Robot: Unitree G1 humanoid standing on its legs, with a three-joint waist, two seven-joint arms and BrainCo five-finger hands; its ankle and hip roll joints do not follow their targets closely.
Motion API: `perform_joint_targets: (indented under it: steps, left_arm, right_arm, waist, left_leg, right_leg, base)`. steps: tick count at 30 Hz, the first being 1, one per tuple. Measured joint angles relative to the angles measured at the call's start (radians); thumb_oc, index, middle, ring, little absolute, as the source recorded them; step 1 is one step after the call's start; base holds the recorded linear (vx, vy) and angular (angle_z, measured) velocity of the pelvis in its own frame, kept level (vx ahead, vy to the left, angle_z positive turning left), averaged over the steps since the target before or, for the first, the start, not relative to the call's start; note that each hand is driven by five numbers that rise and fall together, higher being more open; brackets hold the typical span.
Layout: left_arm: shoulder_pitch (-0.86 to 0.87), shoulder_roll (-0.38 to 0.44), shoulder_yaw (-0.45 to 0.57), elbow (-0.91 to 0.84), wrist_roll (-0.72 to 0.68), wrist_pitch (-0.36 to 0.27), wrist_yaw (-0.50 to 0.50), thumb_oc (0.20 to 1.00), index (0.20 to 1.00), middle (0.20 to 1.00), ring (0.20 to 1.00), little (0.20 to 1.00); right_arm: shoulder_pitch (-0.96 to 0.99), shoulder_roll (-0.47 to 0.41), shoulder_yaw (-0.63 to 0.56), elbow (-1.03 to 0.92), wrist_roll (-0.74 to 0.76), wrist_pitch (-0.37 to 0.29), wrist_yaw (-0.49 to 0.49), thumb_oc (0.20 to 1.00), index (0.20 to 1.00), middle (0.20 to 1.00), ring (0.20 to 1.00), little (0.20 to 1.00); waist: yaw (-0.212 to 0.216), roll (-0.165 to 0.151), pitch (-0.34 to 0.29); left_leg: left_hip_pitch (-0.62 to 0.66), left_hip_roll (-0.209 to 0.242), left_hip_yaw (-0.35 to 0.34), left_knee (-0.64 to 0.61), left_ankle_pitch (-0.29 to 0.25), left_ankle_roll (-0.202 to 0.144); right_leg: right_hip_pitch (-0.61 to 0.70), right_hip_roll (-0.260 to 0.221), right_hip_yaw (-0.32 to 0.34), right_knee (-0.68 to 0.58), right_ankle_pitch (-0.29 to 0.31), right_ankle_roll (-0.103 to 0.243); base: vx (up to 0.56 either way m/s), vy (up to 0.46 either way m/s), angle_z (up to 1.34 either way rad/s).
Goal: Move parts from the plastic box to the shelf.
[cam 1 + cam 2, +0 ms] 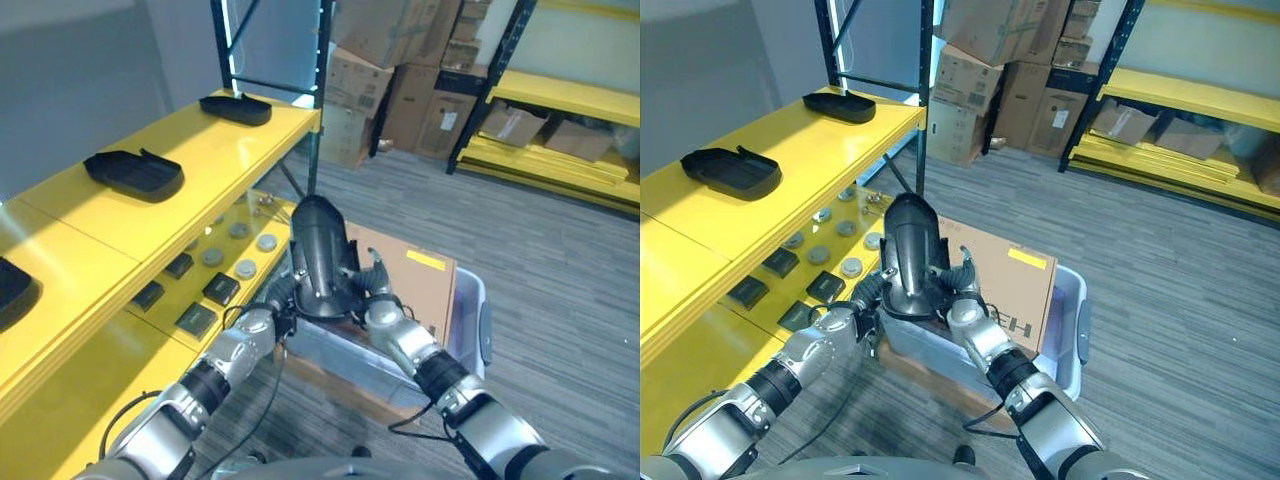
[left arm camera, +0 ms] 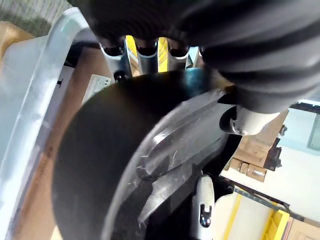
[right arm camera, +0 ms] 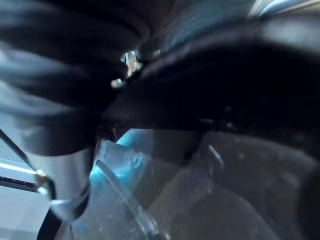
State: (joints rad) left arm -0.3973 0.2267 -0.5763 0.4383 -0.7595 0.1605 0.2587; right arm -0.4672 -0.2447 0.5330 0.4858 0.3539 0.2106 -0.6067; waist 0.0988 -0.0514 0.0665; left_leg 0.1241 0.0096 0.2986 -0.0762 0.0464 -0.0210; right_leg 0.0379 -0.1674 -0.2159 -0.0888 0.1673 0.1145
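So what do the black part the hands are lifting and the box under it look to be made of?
The black part looks like moulded plastic, smooth and semi-gloss: soft highlights, with scuff marks in the left wrist view. The plastic box looks like translucent greyish plastic, its rim letting light through. Left hand and right hand grip the part.

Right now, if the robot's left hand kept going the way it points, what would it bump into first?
Probably nothing new: the left hand is already against the black part it holds up over the plastic box.
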Motion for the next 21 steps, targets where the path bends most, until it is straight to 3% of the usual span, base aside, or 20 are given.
perform_joint_targets:
  steps: [5,11,15,19,20,21]
  left_arm:
    - [0.115,0.071,0.164,-0.146,0.086,-0.011,-0.005,0.200,0.200,0.200,0.200,0.200]
    - [0.295,0.153,0.438,-0.184,0.097,-0.052,0.003,0.200,0.200,0.200,0.200,0.200]
    - [0.373,0.175,0.517,-0.192,0.097,-0.068,0.018,0.200,0.200,0.200,0.200,0.200]
    - [0.406,0.175,0.515,-0.237,0.099,-0.090,-0.010,0.200,0.200,0.200,0.200,0.200]
    - [0.405,0.174,0.509,-0.239,0.109,-0.100,-0.026,0.200,0.200,0.200,0.200,0.200]
    - [0.403,0.174,0.506,-0.244,0.117,-0.110,-0.039,0.200,0.200,0.200,0.200,0.200]
  right_arm:
    - [0.068,-0.015,-0.138,-0.072,0.014,-0.072,-0.012,1.000,1.000,1.000,1.000,1.000]
    - [0.300,-0.160,-0.357,-0.072,0.012,-0.086,-0.010,1.000,1.000,1.000,1.000,1.000]
    - [0.371,-0.174,-0.413,-0.069,0.008,-0.099,-0.004,1.000,1.000,1.000,1.000,1.000]
    - [0.391,-0.161,-0.428,-0.069,-0.008,-0.102,0.010,1.000,1.000,1.000,1.000,1.000]
    - [0.414,-0.158,-0.432,-0.068,-0.009,-0.110,0.011,1.000,1.000,1.000,1.000,1.000]
    - [0.448,-0.155,-0.431,-0.068,-0.009,-0.111,0.014,1.000,1.000,1.000,1.000,1.000]
  waist:
    - [0.012,0.005,0.003]
    - [0.038,0.021,0.015]
    - [0.053,0.025,0.019]
    - [0.060,0.029,0.027]
    - [0.037,0.030,0.028]
    - [0.009,0.025,0.026]
  left_leg:
    - [-0.001,-0.002,-0.012,-0.003,0.000,0.002]
    - [-0.004,-0.005,-0.025,-0.009,-0.006,0.004]
    - [-0.016,-0.010,-0.040,-0.009,-0.012,0.008]
    - [-0.051,-0.019,-0.124,-0.010,0.012,0.025]
    - [-0.058,-0.022,-0.174,-0.009,0.009,0.025]
    - [-0.073,-0.027,-0.235,-0.009,0.019,0.026]
  right_leg:
    - [0.007,-0.001,-0.013,0.000,0.002,-0.002]
    - [0.014,-0.003,-0.018,0.000,-0.001,0.001]
    - [0.000,-0.006,-0.018,-0.001,-0.014,0.009]
    - [0.016,-0.008,-0.039,0.007,-0.014,0.011]
    - [0.038,-0.005,-0.031,0.007,-0.035,0.020]
    - [0.061,0.008,0.018,0.007,-0.068,0.022]
  base:
    - [-0.02,0.031,0.07]
    - [-0.01,0.014,0.07]
    - [-0.01,-0.006,0.02]
    - [0.00,-0.049,0.42]
    - [0.02,-0.066,1.35]
    - [0.01,-0.102,1.54]
